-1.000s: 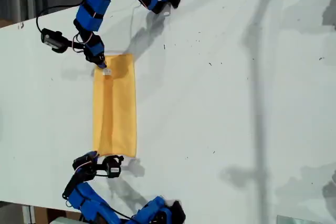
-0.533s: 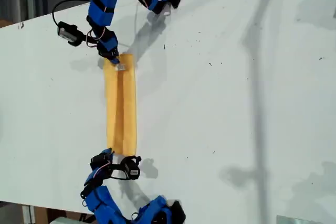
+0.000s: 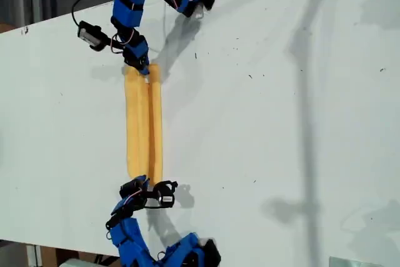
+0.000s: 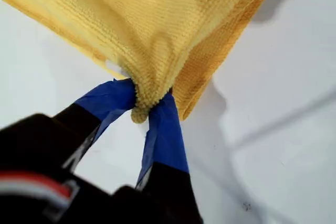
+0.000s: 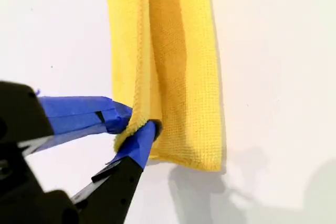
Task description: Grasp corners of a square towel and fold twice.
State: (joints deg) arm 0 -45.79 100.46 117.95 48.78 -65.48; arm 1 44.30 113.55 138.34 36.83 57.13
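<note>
Towel [image 3: 144,124] narrower than a second ago, its lifted edge carried further toward the exterior view's right, my first gripper [image 4: 148,109] clamped on one end corner, my second gripper [image 5: 137,128] pinching another, bare table [image 3: 281,123] wide open beyond them

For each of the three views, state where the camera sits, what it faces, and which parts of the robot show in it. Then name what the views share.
Exterior view: high above, looking down on the white table; both blue arms show, one at its top, one at its bottom, with the towel stretched between.
First wrist view: rides my first gripper, looking along blue-taped jaws shut on a bunched towel corner.
Second wrist view: rides my second gripper, jaws pinching a towel edge.
Shared: all three show the yellow towel on the white table.
</note>
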